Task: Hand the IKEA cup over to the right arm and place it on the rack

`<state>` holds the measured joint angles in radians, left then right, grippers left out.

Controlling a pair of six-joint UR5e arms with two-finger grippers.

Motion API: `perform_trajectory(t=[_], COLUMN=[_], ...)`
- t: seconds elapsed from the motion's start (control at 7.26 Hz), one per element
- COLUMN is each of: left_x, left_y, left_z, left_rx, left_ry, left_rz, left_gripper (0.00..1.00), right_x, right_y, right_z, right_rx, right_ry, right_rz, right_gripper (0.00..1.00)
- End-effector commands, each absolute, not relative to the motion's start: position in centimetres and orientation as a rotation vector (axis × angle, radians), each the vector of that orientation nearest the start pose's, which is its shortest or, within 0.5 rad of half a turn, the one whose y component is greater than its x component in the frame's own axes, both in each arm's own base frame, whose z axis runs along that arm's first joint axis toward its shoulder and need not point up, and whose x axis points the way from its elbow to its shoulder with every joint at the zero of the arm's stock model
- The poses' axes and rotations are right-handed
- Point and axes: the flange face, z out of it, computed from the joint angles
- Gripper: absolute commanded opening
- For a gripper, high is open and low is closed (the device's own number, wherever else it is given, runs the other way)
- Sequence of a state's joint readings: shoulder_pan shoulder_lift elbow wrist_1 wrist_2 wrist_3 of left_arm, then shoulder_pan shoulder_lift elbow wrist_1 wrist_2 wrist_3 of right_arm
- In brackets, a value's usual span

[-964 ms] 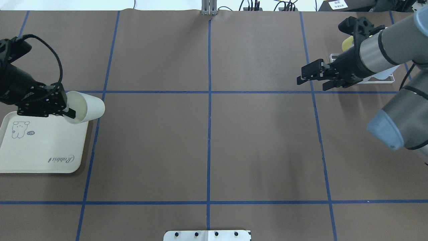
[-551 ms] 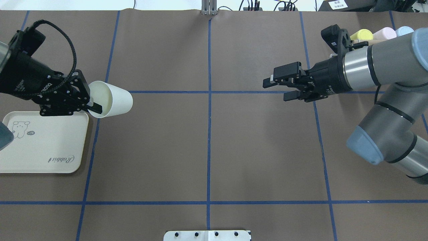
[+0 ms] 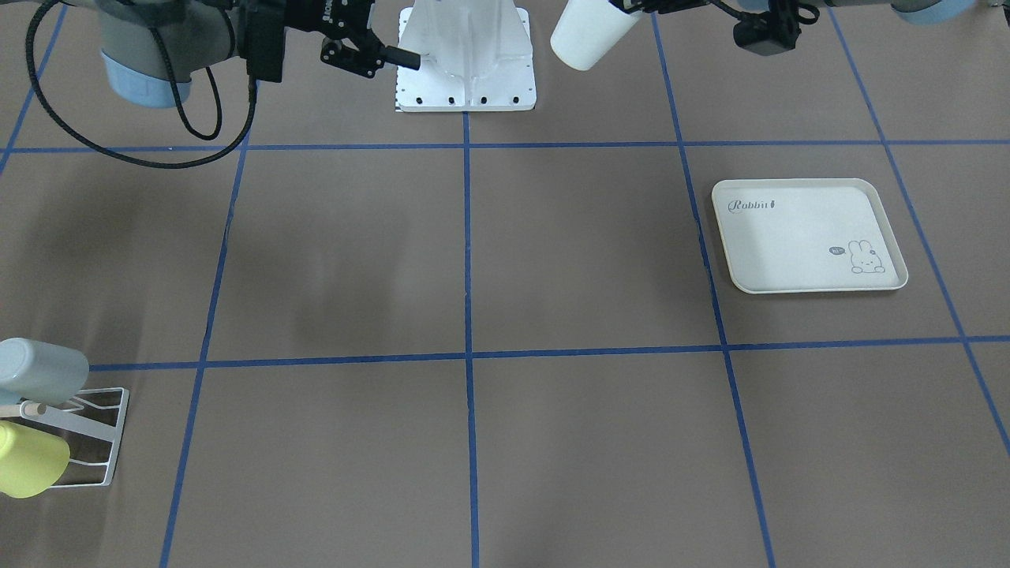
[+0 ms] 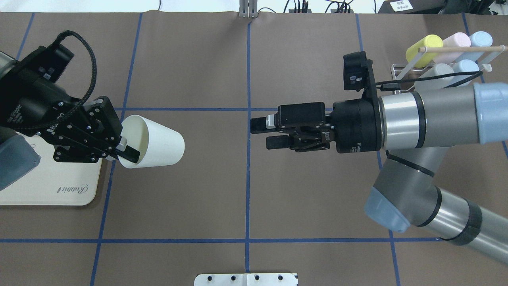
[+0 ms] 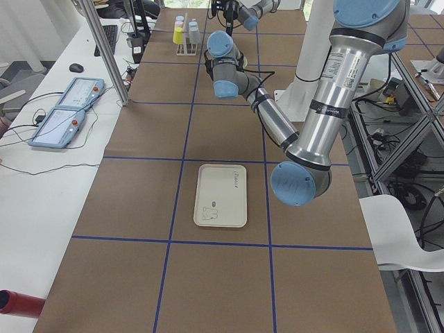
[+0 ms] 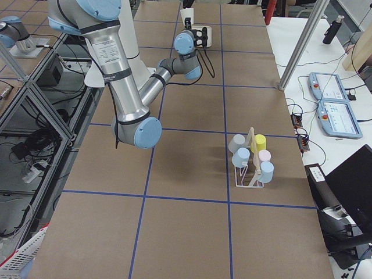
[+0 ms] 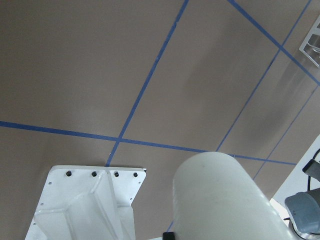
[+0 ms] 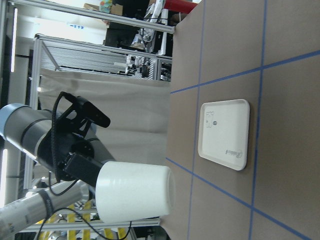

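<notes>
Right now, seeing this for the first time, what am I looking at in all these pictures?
This is a two-armed robot at a brown table. Some pictures come from fixed cameras above, across the table and at each end; two come from cameras on the wrists. The left gripper, a two-finger claw, holds a white cup by its rim, sideways in the air. The right gripper faces it, open and empty, apart from the cup. On the table are a cream rabbit tray and a white wire rack carrying pastel cups.
</notes>
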<state>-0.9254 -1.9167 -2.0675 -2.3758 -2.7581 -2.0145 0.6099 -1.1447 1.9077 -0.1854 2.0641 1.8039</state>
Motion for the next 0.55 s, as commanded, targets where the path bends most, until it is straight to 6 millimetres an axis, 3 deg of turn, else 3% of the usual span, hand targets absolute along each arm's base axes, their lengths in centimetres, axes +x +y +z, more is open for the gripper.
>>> perform_trajectory(t=[0.0,0.14,0.41], left_x=[23.3,24.0,24.0], left_y=[-38.0,-39.2,-39.2], left_z=[18.4,20.2,19.7], left_rx=[-0.314,-0.264,-0.309], left_ry=[1.683,1.729,1.768], left_rz=[0.016,0.029,-0.038], left_gripper=[0.0,0.0,0.0], right_x=[-35.2,-35.1,-35.1], right_y=[-32.7,-32.7,-32.7], right_z=[14.3,13.9,13.2], right_rx=[0.095,0.098,0.108], right_ry=[-2.152,-2.159,-2.174], right_rz=[-0.018,-0.02,-0.019], right_gripper=[0.96,0.96,0.96])
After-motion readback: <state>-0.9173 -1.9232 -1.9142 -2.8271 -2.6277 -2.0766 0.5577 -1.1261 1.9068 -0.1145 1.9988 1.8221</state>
